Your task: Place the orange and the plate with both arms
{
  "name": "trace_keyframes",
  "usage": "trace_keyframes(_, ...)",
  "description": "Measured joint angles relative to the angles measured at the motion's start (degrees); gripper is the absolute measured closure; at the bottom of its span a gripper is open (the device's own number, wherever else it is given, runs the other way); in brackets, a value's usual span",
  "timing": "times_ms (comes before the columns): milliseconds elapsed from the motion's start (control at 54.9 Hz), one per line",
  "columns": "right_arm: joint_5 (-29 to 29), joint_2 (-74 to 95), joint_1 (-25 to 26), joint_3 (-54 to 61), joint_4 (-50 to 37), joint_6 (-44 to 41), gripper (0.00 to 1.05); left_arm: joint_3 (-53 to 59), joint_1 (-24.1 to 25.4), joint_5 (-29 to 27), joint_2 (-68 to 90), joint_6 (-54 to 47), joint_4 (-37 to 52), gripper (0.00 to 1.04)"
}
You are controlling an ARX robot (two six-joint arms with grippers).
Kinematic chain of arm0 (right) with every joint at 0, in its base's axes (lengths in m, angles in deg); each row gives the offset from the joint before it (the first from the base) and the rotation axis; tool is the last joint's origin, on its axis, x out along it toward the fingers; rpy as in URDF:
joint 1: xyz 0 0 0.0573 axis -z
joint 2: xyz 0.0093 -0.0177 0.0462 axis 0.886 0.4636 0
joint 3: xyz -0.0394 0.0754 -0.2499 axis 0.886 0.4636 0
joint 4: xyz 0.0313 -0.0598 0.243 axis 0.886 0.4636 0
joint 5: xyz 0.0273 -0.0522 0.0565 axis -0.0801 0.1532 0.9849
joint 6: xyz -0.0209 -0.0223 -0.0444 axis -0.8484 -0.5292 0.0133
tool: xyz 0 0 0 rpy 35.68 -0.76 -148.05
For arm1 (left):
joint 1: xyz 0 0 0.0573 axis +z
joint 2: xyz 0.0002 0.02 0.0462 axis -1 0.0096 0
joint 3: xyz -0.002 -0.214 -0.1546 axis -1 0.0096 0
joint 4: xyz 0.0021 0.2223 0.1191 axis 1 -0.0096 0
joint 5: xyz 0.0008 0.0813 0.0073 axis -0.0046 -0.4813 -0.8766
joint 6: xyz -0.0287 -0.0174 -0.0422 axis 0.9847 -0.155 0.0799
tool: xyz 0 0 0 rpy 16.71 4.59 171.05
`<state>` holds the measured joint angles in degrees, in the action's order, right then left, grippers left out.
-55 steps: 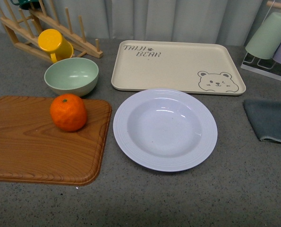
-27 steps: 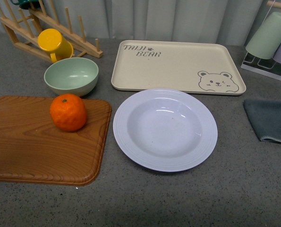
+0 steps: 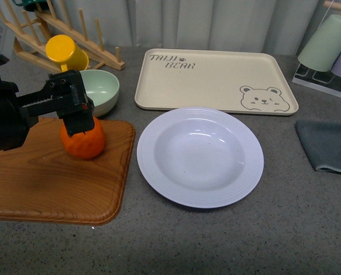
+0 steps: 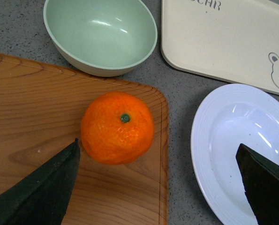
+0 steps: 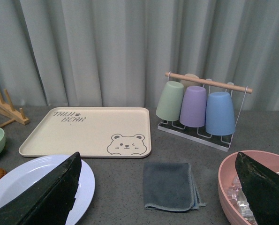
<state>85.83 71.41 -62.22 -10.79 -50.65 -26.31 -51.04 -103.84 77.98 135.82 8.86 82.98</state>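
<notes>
With the left end effector (image 4: 157,146) spread wide, the orange (image 4: 117,127) should be centred between its fingers before closing.

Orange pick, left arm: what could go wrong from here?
1. The orange sits off-centre in the open left gripper, close to one finger; closing may roll it across the wooden board.
2. The other finger appears over the plate and might strike it if the gripper descends.

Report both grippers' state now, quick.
Left gripper: jaws open over the orange, not gripping it.
Right gripper: jaws open, holding nothing.
</notes>
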Motion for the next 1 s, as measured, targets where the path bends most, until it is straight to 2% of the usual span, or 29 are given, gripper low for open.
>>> trace_keyframes(383, 0.0, 0.0, 0.0, 0.0, 0.0, 0.0, 0.09, -6.7, 2.6, 3.1, 10.2, -11.5, -1.9, 0.06)
trace_keyframes(1002, 0.0, 0.0, 0.0, 0.0, 0.0, 0.0, 0.09, -12.3, 4.2, 3.7, 18.4, -15.3, -1.7, 0.06)
